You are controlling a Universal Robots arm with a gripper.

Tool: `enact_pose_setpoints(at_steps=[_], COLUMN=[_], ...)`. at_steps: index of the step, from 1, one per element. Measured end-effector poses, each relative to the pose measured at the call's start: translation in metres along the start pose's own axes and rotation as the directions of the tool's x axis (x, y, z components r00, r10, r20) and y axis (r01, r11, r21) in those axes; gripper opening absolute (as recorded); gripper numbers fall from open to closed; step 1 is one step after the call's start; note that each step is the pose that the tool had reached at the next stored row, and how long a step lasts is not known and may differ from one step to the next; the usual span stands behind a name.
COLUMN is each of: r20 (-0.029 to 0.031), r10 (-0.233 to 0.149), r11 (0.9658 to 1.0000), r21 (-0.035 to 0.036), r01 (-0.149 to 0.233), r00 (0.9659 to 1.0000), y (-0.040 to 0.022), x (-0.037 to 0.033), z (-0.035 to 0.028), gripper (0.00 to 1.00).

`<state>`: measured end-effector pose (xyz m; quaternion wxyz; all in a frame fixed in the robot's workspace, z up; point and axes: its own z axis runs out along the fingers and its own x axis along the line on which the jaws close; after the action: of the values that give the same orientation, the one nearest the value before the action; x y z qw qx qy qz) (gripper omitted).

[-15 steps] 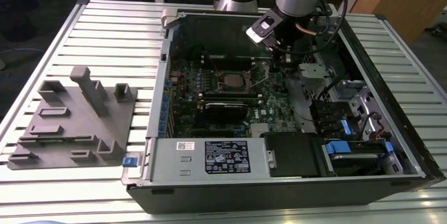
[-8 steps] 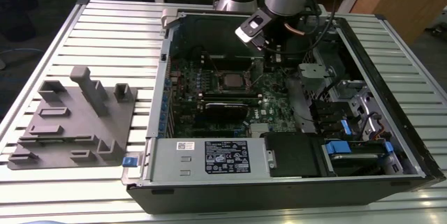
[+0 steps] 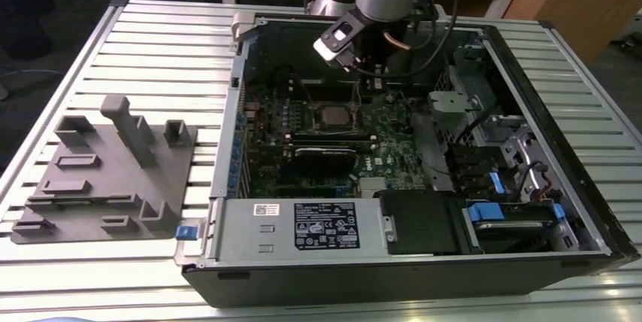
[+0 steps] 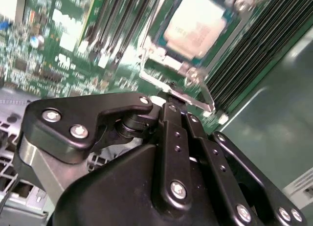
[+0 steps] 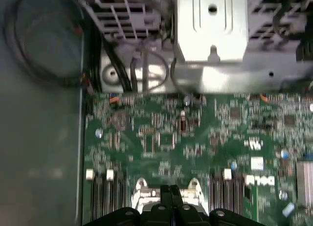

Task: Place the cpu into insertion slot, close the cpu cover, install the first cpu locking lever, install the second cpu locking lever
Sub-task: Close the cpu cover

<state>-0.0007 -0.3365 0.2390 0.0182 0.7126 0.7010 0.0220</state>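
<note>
While the gripper stood with fingers pressed together, just beside the socket rim in the second wrist view, the cpu lay seated in the insertion slot. Slot sat near mid-frame, exterior view.

The cpu is sitting flat in the insertion slot, just above the middle of the exterior view, with its silver-grey top facing up. In the second wrist view, the cpu cover, a thin silvery frame, is lying down around the chip's edges.
</note>
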Motion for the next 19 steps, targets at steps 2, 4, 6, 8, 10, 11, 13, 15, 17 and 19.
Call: enact_pose_setpoints(at_steps=[2,4,6,8,10,11,13,15,17,19], r20=[0.0003,0.0004,0.0002,0.0003,0.0003,0.0003,0.0002,0.0005,0.0009,0.0012], r10=[0.000,0.001,0.001,0.000,0.000,0.000,0.000,0.001,0.001,0.001], r11=[1.0000,1.0000,1.0000,1.0000,1.0000,1.0000,1.0000,0.9999,0.9993,0.9992], r21=[-0.0014,-0.0021,-0.0022,-0.0021,-0.0021,-0.0021,-0.0003,0.0162,0.0362,0.0394], r01=[0.000,0.000,-0.001,0.000,0.000,0.000,0.000,-0.001,-0.001,-0.001], r00=[1.0000,1.0000,1.0000,1.0000,1.0000,1.0000,1.0000,1.0000,1.0000,1.0000], y=[-0.0079,-0.0138,-0.0153,-0.0153,-0.0154,-0.0154,-0.0155,-0.0155,-0.0155,-0.0156], x=[-0.0001,-0.0002,-0.0002,-0.0003,-0.0003,-0.0003,-0.0003,-0.0003,-0.0003,-0.0003], z=[-0.0006,-0.0009,-0.0009,-0.0010,-0.0010,-0.0010,-0.0008,-0.0003,0.0003,0.0003], gripper=[0.11,0.11,0.11,0.11,0.11,0.11,0.11,0.11,0.11,0.11])
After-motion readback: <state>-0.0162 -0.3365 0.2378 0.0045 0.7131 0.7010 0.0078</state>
